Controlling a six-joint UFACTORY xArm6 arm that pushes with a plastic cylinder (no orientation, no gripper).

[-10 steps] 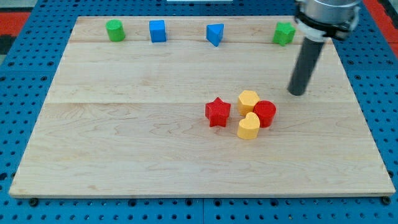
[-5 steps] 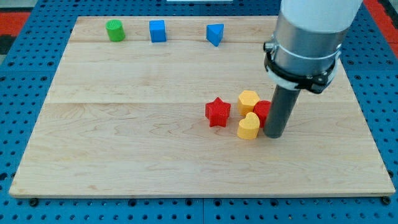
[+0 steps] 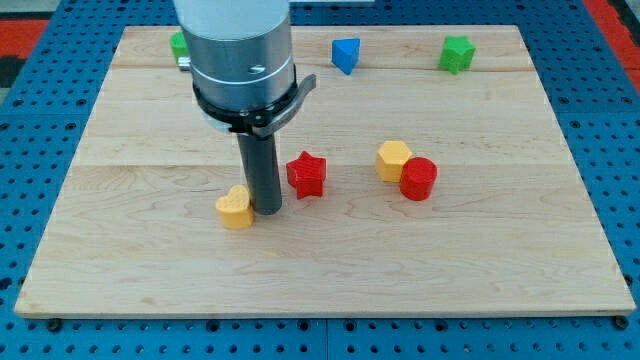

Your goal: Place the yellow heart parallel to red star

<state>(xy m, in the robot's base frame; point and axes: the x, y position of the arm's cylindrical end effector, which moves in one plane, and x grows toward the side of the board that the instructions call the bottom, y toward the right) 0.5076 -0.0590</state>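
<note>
The yellow heart (image 3: 234,208) lies left of centre on the wooden board (image 3: 500,250). The red star (image 3: 306,175) sits to its right and slightly higher. My tip (image 3: 265,209) rests on the board between them, touching the heart's right side and just left of and below the star.
A yellow hexagon (image 3: 394,160) and a red cylinder (image 3: 419,179) touch each other right of the star. Along the view's top stand a blue triangular block (image 3: 345,54), a green star (image 3: 456,53) and a green block (image 3: 178,43) partly hidden by the arm. The arm's grey body hides the board's top-left part.
My tip swept left from beside the red cylinder, pushing the yellow heart far left past the red star. The star shifted left too. The arm now hides the blue cube.
</note>
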